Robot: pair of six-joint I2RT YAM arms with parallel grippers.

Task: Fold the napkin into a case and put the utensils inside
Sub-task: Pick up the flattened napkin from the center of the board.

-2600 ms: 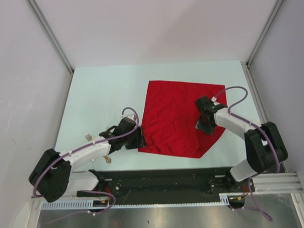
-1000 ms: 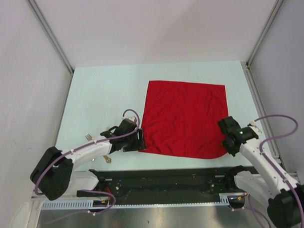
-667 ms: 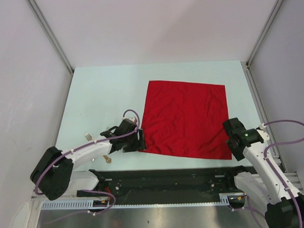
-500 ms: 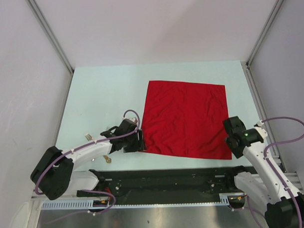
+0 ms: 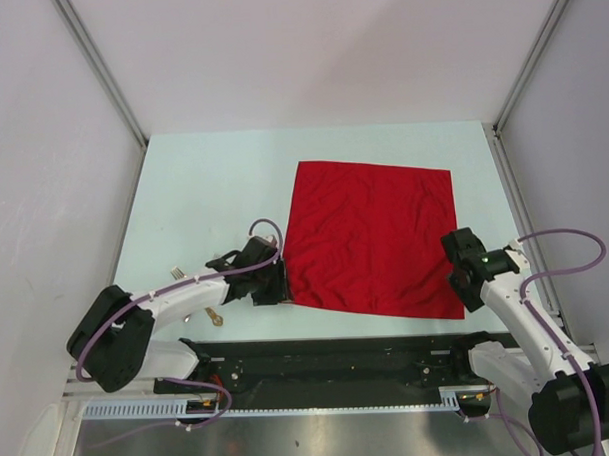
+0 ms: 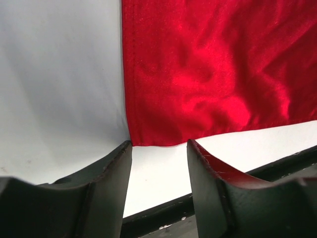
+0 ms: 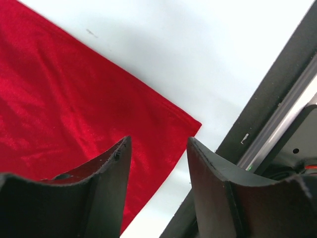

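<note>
Plainly no fold yet: napkin (image 5: 370,236) lies flat, near corners just ahead of left gripper (image 6: 159,144) and right gripper (image 7: 157,141), both apart, empty; utensils (image 5: 213,314) wait outside.

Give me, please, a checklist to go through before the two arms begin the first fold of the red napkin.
1. The napkin lies spread flat on the table: ok.
2. The left fingers are open at the near left corner: ok.
3. The right fingers are open over the near right corner: ok.
4. Cloth is gripped on both sides: not ok, neither pair holds it.
5. The utensils are off the napkin, by the left arm: ok, though the arm partly hides them.
6. The fingertips are low enough to catch the cloth: cannot tell.
</note>
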